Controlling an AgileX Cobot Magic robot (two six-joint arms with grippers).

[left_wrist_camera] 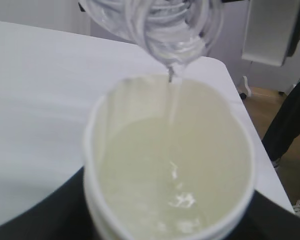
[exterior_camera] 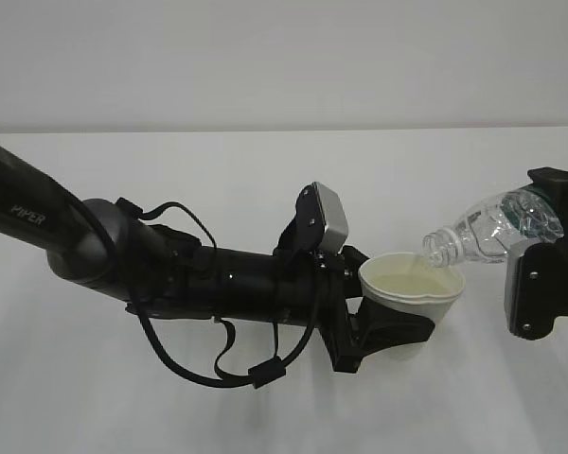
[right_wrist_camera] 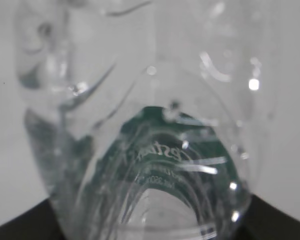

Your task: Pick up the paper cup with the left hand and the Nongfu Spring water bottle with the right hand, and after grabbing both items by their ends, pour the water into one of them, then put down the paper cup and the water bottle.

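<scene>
My left gripper point(exterior_camera: 398, 326) is shut on the white paper cup point(exterior_camera: 412, 288), holding it upright above the table by its lower part. In the left wrist view the paper cup point(left_wrist_camera: 170, 165) fills the frame, with water point(left_wrist_camera: 180, 200) pooled inside. My right gripper point(exterior_camera: 540, 284) is shut on the Nongfu Spring water bottle point(exterior_camera: 492, 227), which lies tilted with its open neck over the cup's right rim. A thin stream of water point(left_wrist_camera: 171, 85) runs from the bottle's mouth point(left_wrist_camera: 167, 45) into the cup. In the right wrist view the clear bottle point(right_wrist_camera: 150, 150) with its green label blocks nearly everything.
The white table point(exterior_camera: 265, 189) stretches beneath both arms. The left arm with its looping cables point(exterior_camera: 218, 359) lies low across the middle left. In the left wrist view the table's far right edge point(left_wrist_camera: 240, 100) shows, with floor beyond it.
</scene>
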